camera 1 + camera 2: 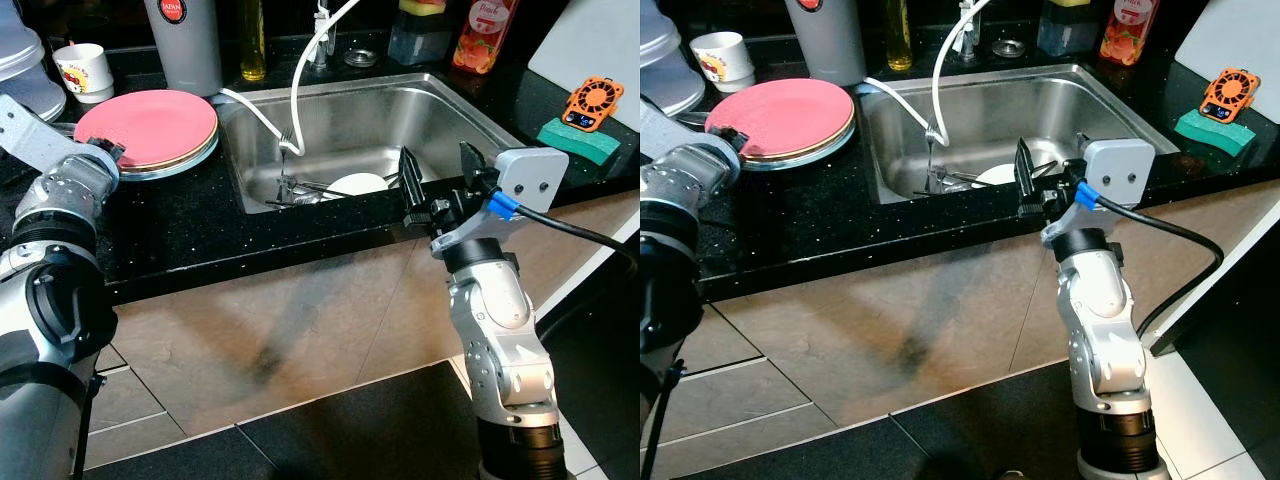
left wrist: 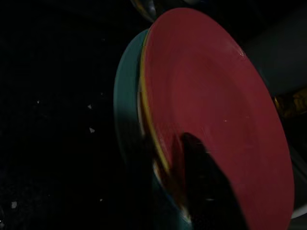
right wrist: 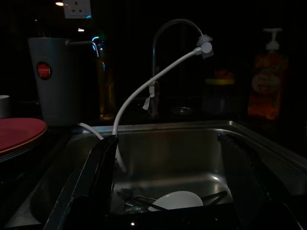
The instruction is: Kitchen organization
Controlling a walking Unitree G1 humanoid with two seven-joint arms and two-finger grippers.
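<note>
**Right gripper waiting at the sink, left gripper at the plates**

Nearest the head camera, both silver arms are reaching over the black counter point(image 1: 180, 225). In the steel sink point(image 1: 440, 110), a white dish point(image 1: 357, 184) is lying on the bottom beside some cutlery point(image 1: 300, 190), under the white hose point(image 1: 300, 75) hanging from the tap. The right gripper point(image 1: 437, 172) is hovering at the sink's front rim with its fingers spread wide and nothing between them, holding still. The left gripper point(image 1: 108, 150) is resting at the near edge of the stacked plates point(image 1: 150, 130), red on top, on the counter left of the sink; one finger point(image 2: 201, 182) is lying over the red plate's rim, but I cannot tell whether it is pinching. Farther back, a grey canister point(image 1: 185, 40), a mug point(image 1: 82, 68) and bottles point(image 1: 485, 35) are lining the wall.
</note>
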